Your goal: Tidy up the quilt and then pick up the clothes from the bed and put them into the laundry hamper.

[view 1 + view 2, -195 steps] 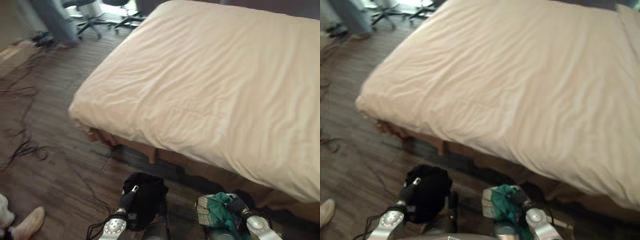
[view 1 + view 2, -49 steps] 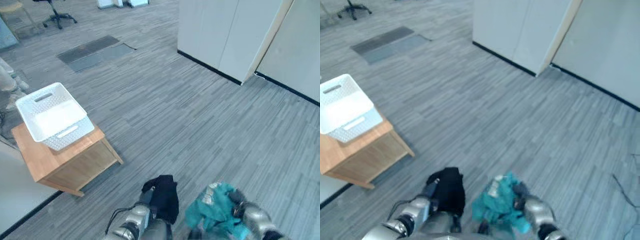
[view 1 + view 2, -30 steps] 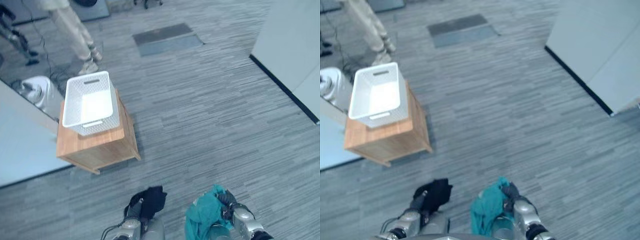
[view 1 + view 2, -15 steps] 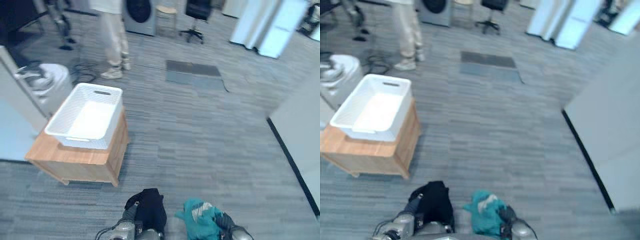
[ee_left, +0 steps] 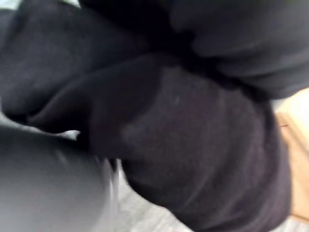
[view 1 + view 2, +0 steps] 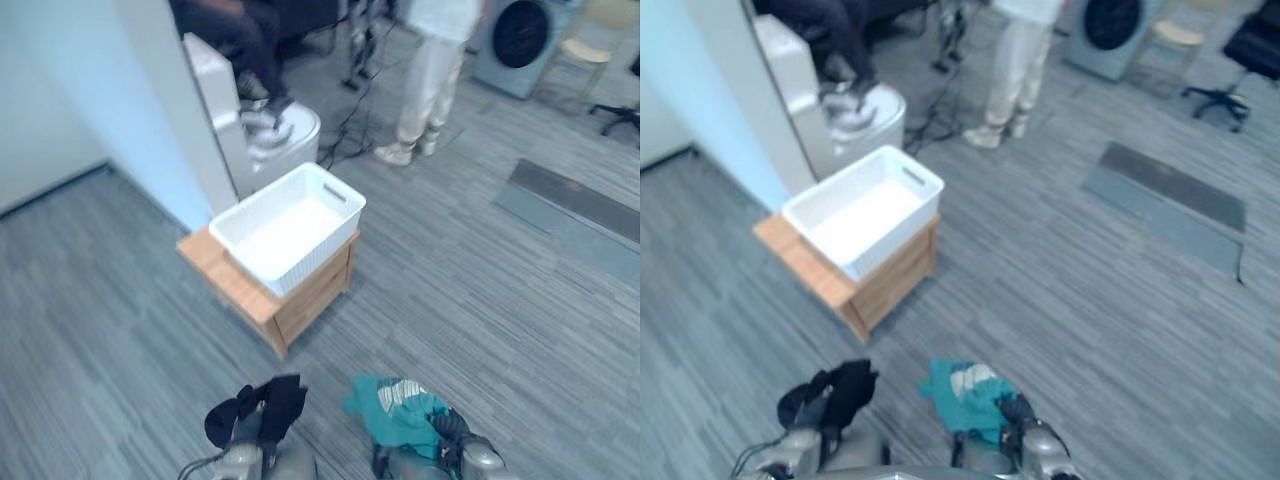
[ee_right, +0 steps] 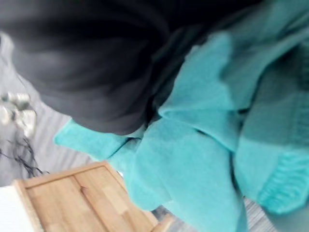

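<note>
A black garment (image 6: 262, 408) hangs bunched from my left hand (image 6: 238, 458) low in the eye views, and its dark folds (image 5: 183, 125) crowd the left wrist view. My right hand (image 6: 458, 452) is shut on a teal garment (image 6: 398, 412), whose folds (image 7: 193, 159) hang past the dark hand cover (image 7: 87, 72). The white laundry hamper (image 6: 336, 226) stands empty on a low wooden stand (image 6: 262, 300), a short way ahead of my left hand.
A pale blue partition (image 6: 150, 110) rises just behind the stand. A white round unit (image 6: 272, 140) sits beside it, with a grey-and-white object on top and a seated person's legs behind. Another person's legs (image 6: 428, 85) stand further back. A dark floor mat (image 6: 580, 205) lies right.
The whole picture has swung round: the camera moved. The hamper on its stand now sits nearer the middle, with the partition behind. Both garments remain in the hands.
</note>
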Controlling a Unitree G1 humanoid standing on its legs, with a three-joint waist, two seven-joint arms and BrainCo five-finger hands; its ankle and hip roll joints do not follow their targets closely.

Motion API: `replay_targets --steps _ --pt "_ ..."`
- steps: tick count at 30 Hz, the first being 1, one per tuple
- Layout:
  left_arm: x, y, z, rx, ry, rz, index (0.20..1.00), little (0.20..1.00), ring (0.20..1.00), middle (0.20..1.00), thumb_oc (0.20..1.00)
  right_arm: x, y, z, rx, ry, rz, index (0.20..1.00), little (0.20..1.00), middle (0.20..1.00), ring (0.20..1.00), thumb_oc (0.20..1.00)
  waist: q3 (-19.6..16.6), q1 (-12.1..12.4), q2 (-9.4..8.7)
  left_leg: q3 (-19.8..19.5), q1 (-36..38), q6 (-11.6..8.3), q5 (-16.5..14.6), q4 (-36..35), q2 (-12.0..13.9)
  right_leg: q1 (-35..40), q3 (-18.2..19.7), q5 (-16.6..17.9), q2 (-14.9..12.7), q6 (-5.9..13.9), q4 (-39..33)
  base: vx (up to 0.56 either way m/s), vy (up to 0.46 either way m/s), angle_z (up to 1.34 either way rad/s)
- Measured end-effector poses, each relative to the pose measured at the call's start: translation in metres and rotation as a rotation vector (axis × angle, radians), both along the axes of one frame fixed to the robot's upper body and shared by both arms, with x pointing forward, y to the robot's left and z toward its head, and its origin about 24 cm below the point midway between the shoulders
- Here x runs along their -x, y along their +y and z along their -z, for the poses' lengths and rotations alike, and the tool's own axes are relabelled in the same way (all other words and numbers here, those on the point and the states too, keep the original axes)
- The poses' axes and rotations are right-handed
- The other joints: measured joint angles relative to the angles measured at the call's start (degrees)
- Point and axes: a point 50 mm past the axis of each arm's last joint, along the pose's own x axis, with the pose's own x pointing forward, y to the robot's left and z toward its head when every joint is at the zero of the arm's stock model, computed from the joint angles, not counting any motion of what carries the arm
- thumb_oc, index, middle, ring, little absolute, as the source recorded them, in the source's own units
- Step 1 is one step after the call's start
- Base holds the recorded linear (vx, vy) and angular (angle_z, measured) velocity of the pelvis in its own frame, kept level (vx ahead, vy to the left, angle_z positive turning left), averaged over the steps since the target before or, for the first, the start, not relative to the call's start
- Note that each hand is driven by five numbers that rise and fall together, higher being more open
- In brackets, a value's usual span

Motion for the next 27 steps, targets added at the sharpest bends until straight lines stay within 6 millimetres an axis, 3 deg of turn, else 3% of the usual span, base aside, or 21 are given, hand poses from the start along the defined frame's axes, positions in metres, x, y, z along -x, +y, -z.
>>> replay_targets --steps 1,2,3,4,6,7,8,9,10,11,12,13,15,16,17,18,20,23,24,25,27 --pt "-0.004 0.001 -0.002 -0.007 -0.011 0.014 0.200 0.200 0.200 0.200 0.200 -0.001 0.001 0.001 0.002 0.006 -0.002 0.200 0.200 0.200 0.200 0.200 0.2 0.2 -0.59 2.9 -0.3 0.26 -0.4 -3.5 0.2 1.1 -0.6 0.0 0.1 -0.04 -1.6 0.51 0.046 0.63" --pt "-0.013 0.000 -0.006 -0.010 -0.037 0.028 0.200 0.200 0.200 0.200 0.200 -0.006 0.000 -0.001 0.014 -0.001 0.000 0.200 0.200 0.200 0.200 0.200 0.9 0.4 -1.58 7.0 -0.3 1.28 0.7 -13.6 -0.8 2.8 -1.6 -0.5 -0.1 -0.76 -3.1 0.52 0.078 0.39" --pt "-0.011 -0.002 -0.005 -0.006 -0.031 0.032 0.200 0.200 0.200 0.200 0.200 -0.018 -0.003 -0.006 0.032 -0.032 -0.007 0.200 0.200 0.200 0.200 0.200 1.5 0.5 -0.52 10.0 -0.5 1.19 2.8 -20.7 -1.1 4.1 -2.7 -1.8 0.6 -0.39 -3.1 0.52 0.084 0.37" --pt "-0.010 -0.004 -0.004 0.000 -0.027 0.031 0.200 0.200 0.200 0.200 0.200 -0.021 -0.005 -0.007 0.043 -0.038 -0.014 0.200 0.200 0.200 0.200 0.200 1.7 -0.2 0.30 12.8 -0.5 0.75 4.0 -23.9 -0.6 4.9 -3.9 -2.5 1.1 -0.11 -3.1 0.32 0.133 0.38" --pt "-0.002 -0.006 0.000 0.009 0.002 0.046 0.200 0.200 0.200 0.200 0.200 -0.018 -0.012 -0.008 0.057 -0.041 -0.010 0.200 0.200 0.200 0.200 0.200 1.0 -1.8 2.45 19.8 1.1 4.38 7.1 -29.0 -0.6 8.8 -8.4 -5.3 2.9 1.79 -2.9 0.41 0.149 0.59" --pt "0.001 -0.006 0.001 0.014 0.012 0.044 0.200 0.200 0.200 0.200 0.200 -0.012 -0.012 -0.005 0.058 -0.025 -0.010 0.200 0.200 0.200 0.200 0.200 0.5 -2.1 2.04 20.3 2.2 5.28 6.5 -27.9 -1.8 10.5 -9.6 -6.1 2.9 3.96 -1.6 0.33 0.086 0.70" --pt "0.009 -0.013 0.006 0.044 0.037 0.023 0.200 0.200 0.200 0.200 0.200 -0.007 -0.016 -0.004 0.083 -0.019 -0.041 0.200 0.200 0.200 0.200 0.200 -0.2 -3.4 4.32 21.1 5.3 7.56 5.3 -26.0 -2.0 8.3 -10.7 -9.7 2.6 9.40 10.4 0.35 0.026 0.54" --pt "0.020 -0.020 0.011 0.062 0.060 0.037 0.200 0.200 0.200 0.200 0.200 0.002 -0.024 -0.002 0.106 -0.008 -0.035 0.200 0.200 0.200 0.200 0.200 -2.9 -3.8 6.73 19.2 8.1 11.64 6.1 -30.8 -1.6 1.9 -10.3 -11.3 1.4 10.56 24.9 0.35 0.019 0.56" --pt "0.020 -0.015 0.010 0.047 0.059 0.048 0.200 0.200 0.200 0.200 0.200 0.000 -0.021 -0.004 0.098 -0.022 -0.036 0.200 0.200 0.200 0.200 0.200 -3.3 -3.6 5.61 17.8 9.9 10.56 6.4 -32.5 -2.6 -1.1 -9.6 -12.5 -0.8 10.58 32.4 0.54 -0.092 0.60" --pt "0.022 -0.010 0.010 0.034 0.066 0.058 0.200 0.200 0.200 0.200 0.200 -0.008 -0.019 -0.010 0.083 -0.067 -0.030 0.200 0.200 0.200 0.200 0.200 -3.3 -4.3 4.75 15.9 12.5 11.09 8.2 -35.5 -4.8 -4.6 -8.8 -13.3 -4.8 10.32 39.4 0.39 -0.162 0.80" --pt "0.020 -0.009 0.008 0.027 0.056 0.075 0.200 0.200 0.200 0.200 0.200 -0.018 -0.019 -0.016 0.077 -0.113 -0.006 0.200 0.200 0.200 0.200 0.200 -3.9 -4.5 3.84 14.3 14.1 10.90 8.6 -37.8 -6.4 -6.5 -8.1 -13.5 -7.4 9.87 37.2 0.38 -0.164 0.91" --pt "0.018 -0.007 0.007 0.018 0.051 0.092 0.200 0.200 0.200 0.200 0.200 -0.025 -0.020 -0.021 0.076 -0.145 0.007 0.200 0.200 0.200 0.200 0.200 -4.1 -4.7 3.52 12.8 14.8 10.90 8.7 -38.7 -7.0 -6.7 -7.3 -14.0 -8.4 8.99 32.4 0.29 -0.266 1.01" --pt "0.013 0.000 0.004 -0.014 0.041 0.121 0.200 0.200 0.200 0.200 0.200 -0.048 -0.023 -0.038 0.086 -0.245 0.031 0.200 0.200 0.200 0.200 0.200 -4.1 -4.6 3.11 9.2 16.3 10.63 8.8 -39.5 -7.6 -7.5 -2.9 -12.2 -9.7 9.78 18.3 0.28 -0.297 1.13" --pt "0.011 0.002 0.003 -0.023 0.036 0.130 0.200 0.200 0.200 0.200 0.200 -0.058 -0.028 -0.050 0.109 -0.311 0.027 0.200 0.200 0.200 0.200 0.200 -4.2 -4.9 3.72 7.6 16.9 10.27 8.6 -39.9 -7.6 -6.9 0.0 -9.6 -9.2 10.08 9.7 0.18 -0.195 0.96" --pt "0.011 0.008 0.002 -0.036 0.035 0.123 0.200 0.200 0.200 0.200 0.200 -0.064 -0.031 -0.056 0.123 -0.348 0.026 0.200 0.200 0.200 0.200 0.200 -4.5 -4.8 3.30 6.4 17.4 10.19 8.7 -40.2 -7.6 -7.0 2.0 -7.9 -9.5 10.19 7.3 0.33 -0.384 1.17" --pt "0.012 0.011 0.001 -0.039 0.038 0.111 0.200 0.200 0.200 0.200 0.200 -0.072 -0.039 -0.075 0.153 -0.441 0.028 0.200 0.200 0.200 0.200 0.200 -4.4 -5.6 3.87 3.1 17.7 9.51 8.4 -40.7 -7.7 -6.4 9.0 -4.5 -8.6 10.39 1.8 0.15 -0.191 1.12" --pt "0.015 0.026 -0.001 -0.071 0.044 0.090 0.200 0.200 0.200 0.200 0.200 -0.082 -0.055 -0.099 0.204 -0.561 0.055 0.200 0.200 0.200 0.200 0.200 -4.8 -6.5 3.12 -1.8 19.0 8.35 8.7 -41.6 -7.5 -5.1 14.4 -0.3 -8.6 9.62 -2.6 0.18 -0.280 1.40" --pt "0.040 0.054 -0.002 -0.113 0.090 0.043 0.200 0.200 0.200 0.200 0.200 -0.095 -0.061 -0.123 0.275 -0.660 0.020 0.200 0.200 0.200 0.200 0.200 -5.9 -5.5 -0.03 -3.9 22.7 5.04 7.2 -42.7 -8.0 -3.2 12.9 6.8 -8.8 9.23 -2.5 0.21 -0.396 0.56" --pt "0.052 0.063 -0.001 -0.112 0.103 -0.013 0.200 0.200 0.200 0.200 0.200 -0.102 -0.061 -0.140 0.311 -0.720 -0.025 0.200 0.200 0.200 0.200 0.200 -6.7 -4.8 -1.57 -4.3 23.7 3.54 6.2 -42.8 -7.9 -2.1 12.5 6.9 -8.5 9.17 -3.2 0.17 -0.398 -0.01" --pt "0.064 0.060 0.003 -0.091 0.116 -0.056 0.200 0.200 0.200 0.200 0.200 -0.112 -0.063 -0.166 0.362 -0.820 -0.083 0.200 0.200 0.200 0.200 0.200 -6.8 -4.3 0.26 -3.1 23.7 1.74 6.2 -42.7 -5.3 -2.2 12.1 7.7 -5.9 8.46 -3.2 0.06 -0.186 -0.08" --pt "0.071 0.055 0.006 -0.068 0.130 -0.066 0.200 0.200 0.200 0.200 0.200 -0.128 -0.062 -0.207 0.424 -0.972 -0.152 0.200 0.200 0.200 0.200 0.200 -5.9 -4.7 2.41 -2.5 23.5 0.11 5.9 -42.5 -1.9 -2.4 10.9 7.6 -2.6 7.53 -2.9 0.07 -0.205 -0.01"
